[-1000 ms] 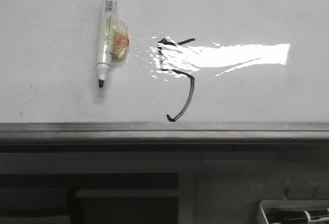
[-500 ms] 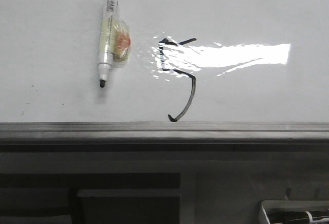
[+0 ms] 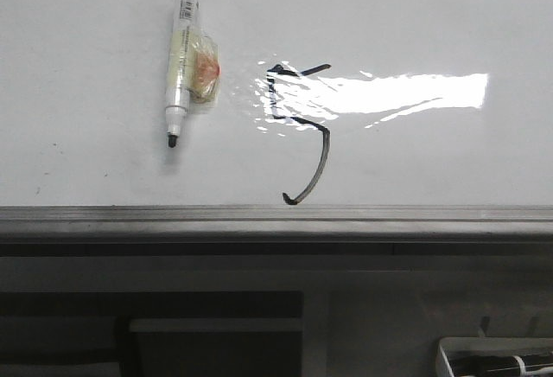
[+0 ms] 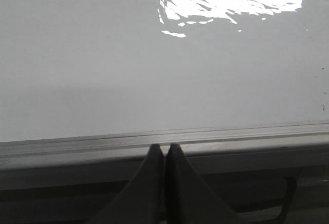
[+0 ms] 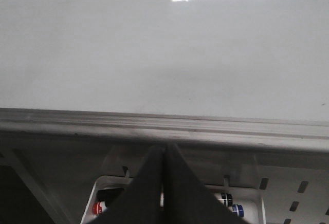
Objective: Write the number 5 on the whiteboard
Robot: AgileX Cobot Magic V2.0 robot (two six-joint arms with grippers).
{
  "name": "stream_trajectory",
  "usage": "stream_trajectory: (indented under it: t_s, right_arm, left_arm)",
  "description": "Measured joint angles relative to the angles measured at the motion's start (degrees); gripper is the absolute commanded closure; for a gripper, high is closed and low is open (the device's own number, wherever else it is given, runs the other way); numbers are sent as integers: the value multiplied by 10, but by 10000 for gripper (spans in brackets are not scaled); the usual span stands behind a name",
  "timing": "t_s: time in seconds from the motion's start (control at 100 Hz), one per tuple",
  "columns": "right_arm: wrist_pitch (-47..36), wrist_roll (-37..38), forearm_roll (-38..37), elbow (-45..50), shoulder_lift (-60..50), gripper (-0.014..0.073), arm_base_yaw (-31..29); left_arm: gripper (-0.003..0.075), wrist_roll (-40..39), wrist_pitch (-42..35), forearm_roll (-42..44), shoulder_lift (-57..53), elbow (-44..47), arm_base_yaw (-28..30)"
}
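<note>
Two claws are seen only in the wrist views, each with its fingers pressed together and holding nothing. The left claw [image 4: 164, 149] sits at the grey rail [image 4: 164, 141] of the whiteboard [image 4: 103, 70], with bare board and glare beyond its tips. In the front view no claw appears; a white marker pen [image 3: 180, 57] lies flat on the whiteboard [image 3: 432, 14], its long axis running away from the rail [image 3: 276, 214], its dark tip toward the rail and its cap end away from it. A wad of tape [image 3: 204, 73] is stuck to its barrel. Just beside it, the number 5 [image 3: 302, 130] is drawn upright, its short top bar farthest from the rail, its long hooked tail ending just short of the rail; glare partly covers its upper strokes. The right claw [image 5: 164, 152] is held below the rail [image 5: 164, 126], over a white tray [image 5: 247, 198] holding markers, whose corner [image 3: 449, 351] is also shown in the front view. Neither wrist view shows the 5 or the pen.
</note>
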Motion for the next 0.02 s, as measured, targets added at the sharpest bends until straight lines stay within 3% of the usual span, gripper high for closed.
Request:
stream_trajectory:
  t_s: [0.02]
  right_arm:
    - [0, 0, 0, 0, 0, 655, 0]
  left_arm:
    - [741, 0, 0, 0, 0, 0, 0]
